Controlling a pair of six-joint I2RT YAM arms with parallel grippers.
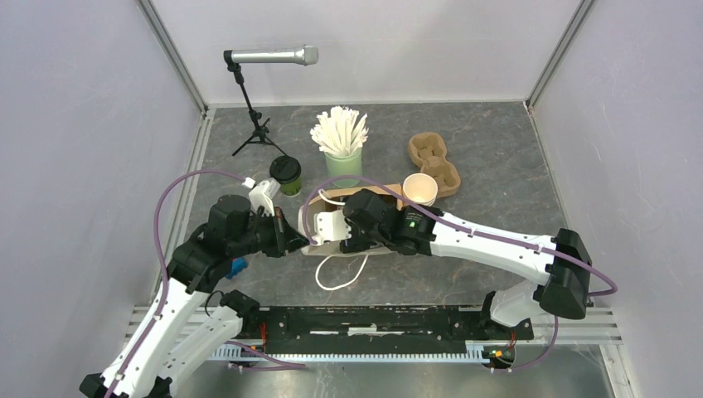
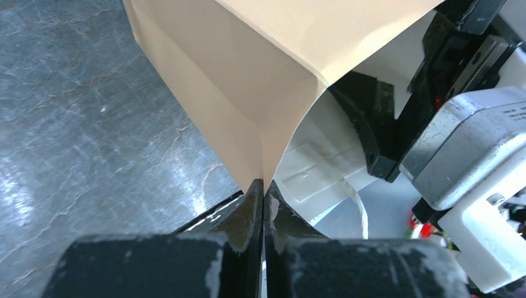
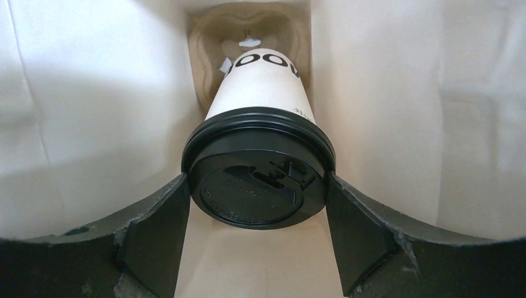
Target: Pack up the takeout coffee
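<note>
A paper bag stands upright mid-table, mouth facing up. My left gripper is shut on the bag's edge, pinching the tan paper between its fingertips. My right gripper reaches inside the bag; in the right wrist view it is shut on the black lid of the white coffee cup with dark print. The cup's base points at a brown cardboard tray at the bag's bottom. The olive-green coffee cup with a black lid stands on the table behind my left gripper.
A mint-green cup of white sticks stands behind the bag. A stack of lidless cream cups and a brown cardboard carrier are to the right. A microphone on a stand is at the back left. The bag's white handle loop lies toward the front.
</note>
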